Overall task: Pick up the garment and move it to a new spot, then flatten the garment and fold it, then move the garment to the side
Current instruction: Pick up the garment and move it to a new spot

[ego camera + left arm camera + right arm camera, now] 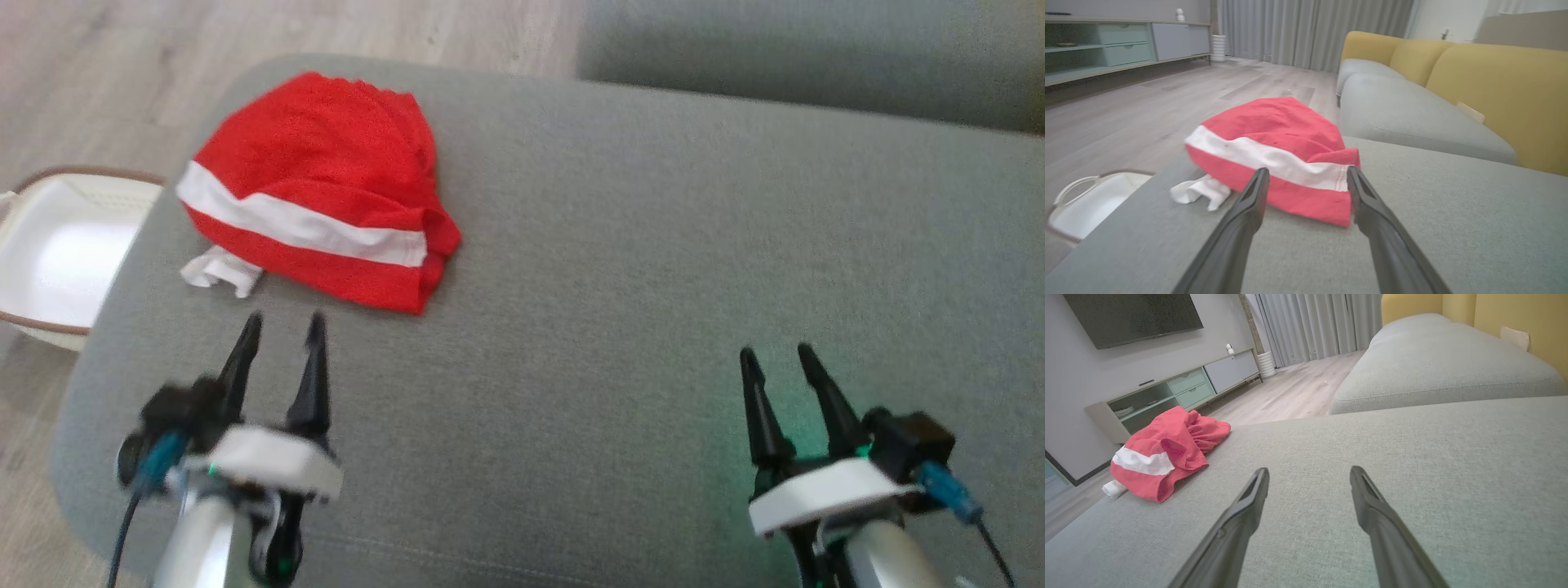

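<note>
Surface: we see a grey fabric sofa cushion [620, 269], crumpled red white-banded garment [314, 192] at its far-left corner | our left gripper [282, 327] near it, fingers apart | our right gripper [775, 359] well apart, fingers spread | room: pale wood floor [1126, 110], white plastic basket [65, 245] beside cushion

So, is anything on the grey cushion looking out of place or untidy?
Only the red garment: it lies bunched up, not flat, near the left edge of the grey cushion, and a white cloth piece sticks out from under it. Nothing looks spilled or damaged.
</note>
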